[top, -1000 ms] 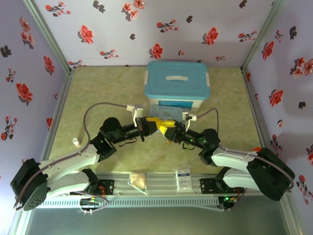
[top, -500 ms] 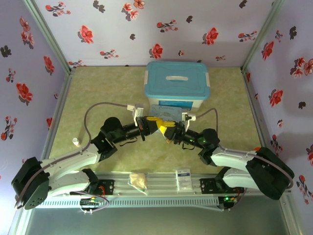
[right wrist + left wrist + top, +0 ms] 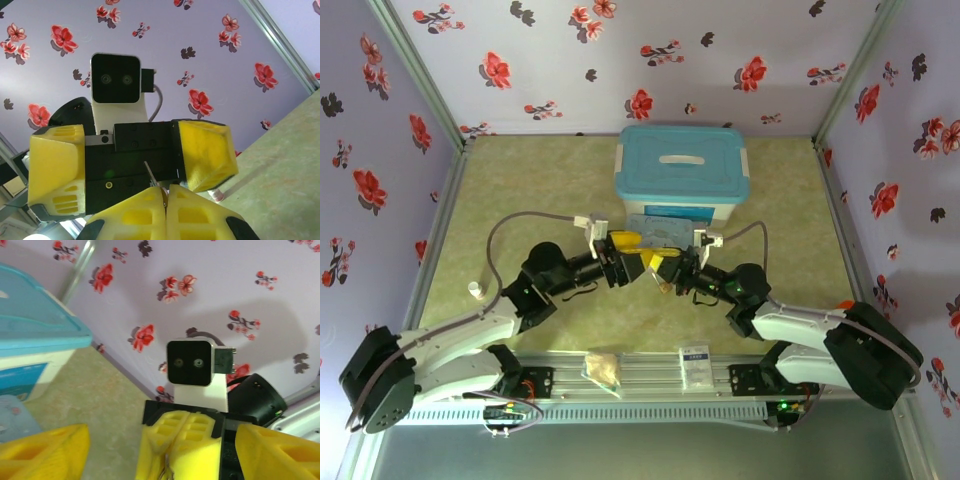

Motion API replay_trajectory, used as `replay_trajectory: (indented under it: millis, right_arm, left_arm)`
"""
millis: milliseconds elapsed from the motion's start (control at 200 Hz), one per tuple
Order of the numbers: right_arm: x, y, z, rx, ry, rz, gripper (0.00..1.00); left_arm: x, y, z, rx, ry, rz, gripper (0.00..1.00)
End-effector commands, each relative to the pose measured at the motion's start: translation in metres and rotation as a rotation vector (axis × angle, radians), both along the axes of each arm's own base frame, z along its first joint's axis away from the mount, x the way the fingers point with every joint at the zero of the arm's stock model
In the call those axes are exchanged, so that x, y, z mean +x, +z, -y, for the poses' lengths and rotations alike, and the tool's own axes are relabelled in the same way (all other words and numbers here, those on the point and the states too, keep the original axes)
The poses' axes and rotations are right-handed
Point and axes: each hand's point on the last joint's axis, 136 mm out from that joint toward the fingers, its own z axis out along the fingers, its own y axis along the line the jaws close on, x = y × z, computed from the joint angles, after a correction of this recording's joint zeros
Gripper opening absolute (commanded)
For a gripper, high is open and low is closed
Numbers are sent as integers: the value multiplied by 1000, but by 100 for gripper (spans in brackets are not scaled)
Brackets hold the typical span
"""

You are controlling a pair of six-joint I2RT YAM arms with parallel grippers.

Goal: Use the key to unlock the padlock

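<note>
My right gripper clenches the thin key, shaft pointing to eleven o'clock into the gap of my left gripper, which stands released.

We can't read any txt here. The box has a blue label on its front, but the print's too small & blurred to make out; in the left wrist view it's just a blue patch, approx. same blur. A white card on the rail has blue marks, also illegible to us.
</note>
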Motion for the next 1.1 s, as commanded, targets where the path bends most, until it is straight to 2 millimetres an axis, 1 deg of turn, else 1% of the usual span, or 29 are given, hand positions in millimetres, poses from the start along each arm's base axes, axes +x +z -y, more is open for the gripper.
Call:
replay_trajectory:
  millis: [0,80,180,220,260,340,385,465,570,590,640,670,770,850,915,970,1025,1095]
  right_arm:
    - [12,-17,2,-57,-70,-24,3]
    - [19,-32,4,-127,-113,-57,3]
    - [33,-56,13,-260,-224,-111,2]
    - [38,-69,20,-339,-269,-137,2]
    - [40,-78,27,-405,-310,-147,2]
    - [45,-93,48,-502,-410,-181,2]
    - [46,-97,61,-538,-467,-197,2]
    - [46,-106,80,-599,-531,-226,2]
    - [43,-115,95,-634,-573,-248,2]
    - [42,-116,97,-632,-574,-248,2]
    - [41,-118,99,-626,-579,-255,2]
    - [40,-118,100,-622,-578,-255,2]
    - [38,-125,105,-632,-589,-270,2]
    - [36,-128,107,-639,-589,-273,2]
    - [34,-130,108,-639,-586,-275,2]
    - [33,-130,109,-637,-585,-277,2]
    - [32,-131,110,-630,-586,-282,2]
    - [32,-133,110,-613,-591,-287,2]
  left_arm:
    - [20,-2,-26,29,185,-22,80]
    - [31,-19,-40,107,283,-91,81]
    - [44,-60,-58,240,423,-263,80]
    - [44,-73,-58,269,441,-295,80]
    - [44,-87,-56,299,450,-326,79]
    - [40,-113,-46,363,457,-371,79]
    - [36,-126,-37,401,449,-382,78]
    - [32,-141,-22,464,436,-387,78]
    - [28,-162,-1,551,400,-396,80]
    - [28,-164,3,560,395,-396,80]
    - [27,-176,12,591,378,-414,81]
    - [27,-179,19,587,365,-419,81]
    - [28,-199,36,607,342,-441,81]
    - [29,-213,47,626,332,-460,78]
    - [27,-220,56,644,312,-460,75]
    - [24,-228,60,690,307,-459,75]
    - [22,-239,60,729,315,-482,75]
    - [21,-248,59,737,324,-513,75]
